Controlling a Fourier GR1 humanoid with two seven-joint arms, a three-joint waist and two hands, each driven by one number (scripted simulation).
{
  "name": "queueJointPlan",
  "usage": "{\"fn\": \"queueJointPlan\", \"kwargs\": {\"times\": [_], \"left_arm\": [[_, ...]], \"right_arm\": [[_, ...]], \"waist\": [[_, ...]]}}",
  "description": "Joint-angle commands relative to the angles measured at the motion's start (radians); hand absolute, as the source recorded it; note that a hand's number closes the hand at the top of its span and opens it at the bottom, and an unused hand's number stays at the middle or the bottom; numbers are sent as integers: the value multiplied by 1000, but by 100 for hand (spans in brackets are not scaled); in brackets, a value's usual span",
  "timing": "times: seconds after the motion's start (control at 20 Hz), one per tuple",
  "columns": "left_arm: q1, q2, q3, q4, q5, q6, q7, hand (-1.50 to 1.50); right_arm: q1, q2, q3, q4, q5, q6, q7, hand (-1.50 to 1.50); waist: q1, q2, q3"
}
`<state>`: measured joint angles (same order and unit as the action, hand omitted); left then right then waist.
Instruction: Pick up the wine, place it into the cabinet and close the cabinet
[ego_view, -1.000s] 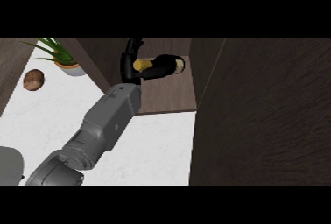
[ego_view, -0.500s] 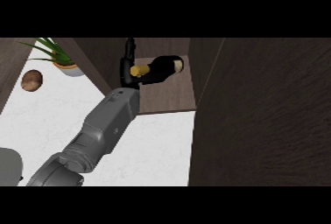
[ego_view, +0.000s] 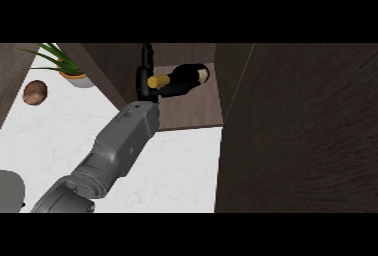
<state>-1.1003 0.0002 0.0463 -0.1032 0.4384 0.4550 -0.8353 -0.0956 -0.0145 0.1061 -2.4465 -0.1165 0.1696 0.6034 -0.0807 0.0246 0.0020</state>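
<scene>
The right hand (ego_view: 145, 82) reaches into the open cabinet (ego_view: 193, 116), its black fingers pointing up along the left wall; whether they are curled round anything I cannot tell, since the hand shows edge-on. The wine (ego_view: 181, 81) lies on its side on the cabinet's shelf, just right of the hand and touching or nearly touching it, its gold-capped neck towards the hand and its base deeper in. That placing suits the task: the bottle is already inside, so the hand probably needs only to pull clear. The cabinet door (ego_view: 299, 130) stands wide open at the right. A potted plant (ego_view: 68, 67) and a brown potato (ego_view: 34, 92) sit on the desk (ego_view: 170, 170), close together.
</scene>
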Motion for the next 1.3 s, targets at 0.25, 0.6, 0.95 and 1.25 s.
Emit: {"fn": "queueJointPlan", "kwargs": {"times": [0.25,0.6,0.95,1.25], "left_arm": [[47,0,-5,14,-18,-80,-44,-150],[60,0,-14,4,-10,-162,-37,-150],[34,0,-7,-21,65,-188,-13,-150],[104,0,-84,-57,119,-214,-46,-150]], "right_arm": [[-1,6,1,-13,-23,-9,0,-150],[12,6,20,-29,-19,-4,12,-150],[16,9,12,-15,-34,-8,-23,-150],[21,10,41,-51,-16,-33,30,-150]], "waist": [[14,1,-3],[22,-6,-3],[12,-9,-3],[21,-18,-3]]}}
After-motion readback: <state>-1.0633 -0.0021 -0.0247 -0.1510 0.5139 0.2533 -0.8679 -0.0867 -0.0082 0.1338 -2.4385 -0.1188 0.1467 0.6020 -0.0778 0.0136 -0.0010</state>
